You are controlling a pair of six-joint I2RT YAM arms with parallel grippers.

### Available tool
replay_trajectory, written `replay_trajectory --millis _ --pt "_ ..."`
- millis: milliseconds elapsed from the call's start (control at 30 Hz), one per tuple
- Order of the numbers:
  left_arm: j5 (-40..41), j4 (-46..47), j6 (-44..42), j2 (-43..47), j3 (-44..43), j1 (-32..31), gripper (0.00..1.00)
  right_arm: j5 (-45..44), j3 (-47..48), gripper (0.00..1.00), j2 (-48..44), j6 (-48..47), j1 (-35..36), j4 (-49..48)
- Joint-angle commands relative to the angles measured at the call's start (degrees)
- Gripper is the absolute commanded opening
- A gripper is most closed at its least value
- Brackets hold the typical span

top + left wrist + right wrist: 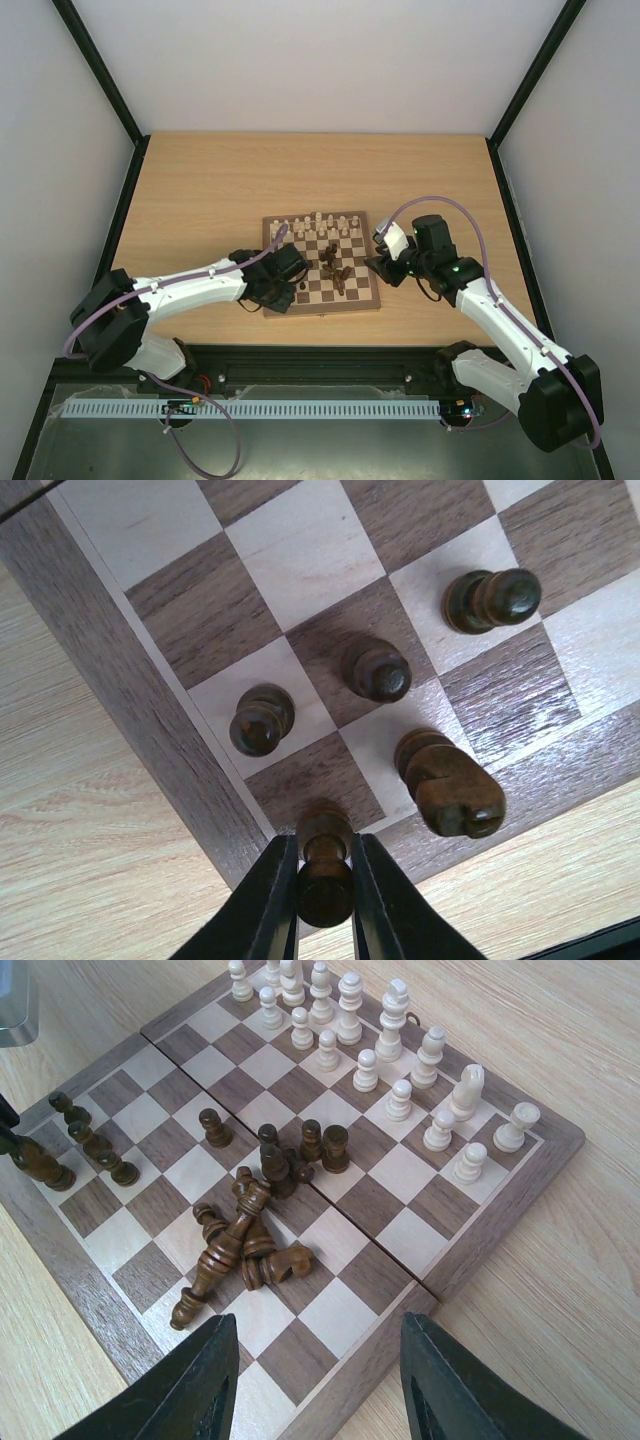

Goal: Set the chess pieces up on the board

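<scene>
Dark piece (324,878) pinched in left claw (324,848), right claw (318,1322) gaping

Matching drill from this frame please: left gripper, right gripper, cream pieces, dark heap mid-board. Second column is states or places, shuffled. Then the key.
1. left gripper
2. right gripper
3. cream pieces
4. dark heap

A. lying toppled on the middle squares
B. jaws shut on a dark piece
C. upright in rows along one side of the board
D. jaws open, holding nothing

Pairs: 1-B, 2-D, 3-C, 4-A
</scene>
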State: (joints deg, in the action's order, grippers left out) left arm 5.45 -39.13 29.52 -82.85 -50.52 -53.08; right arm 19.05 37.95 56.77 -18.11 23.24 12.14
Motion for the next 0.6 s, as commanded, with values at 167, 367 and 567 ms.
replay_trajectory --millis 167,367,567 --pt "0.5 0.83 -0.82 -0.86 1.61 0.88 0.16 0.82 -0.66 0.46 0.53 -0.92 -0.22 1.39" --pt "0.5 1.44 -1.13 -1.0 1.57 1.18 0.16 0.82 -0.6 0.46 0.53 -0.96 -0.22 1.39" --pt "0.44 1.51 -1.24 -1.37 1.47 1.4 0.16 0.93 -0.68 0.45 0.44 -0.96 -0.22 1.46"
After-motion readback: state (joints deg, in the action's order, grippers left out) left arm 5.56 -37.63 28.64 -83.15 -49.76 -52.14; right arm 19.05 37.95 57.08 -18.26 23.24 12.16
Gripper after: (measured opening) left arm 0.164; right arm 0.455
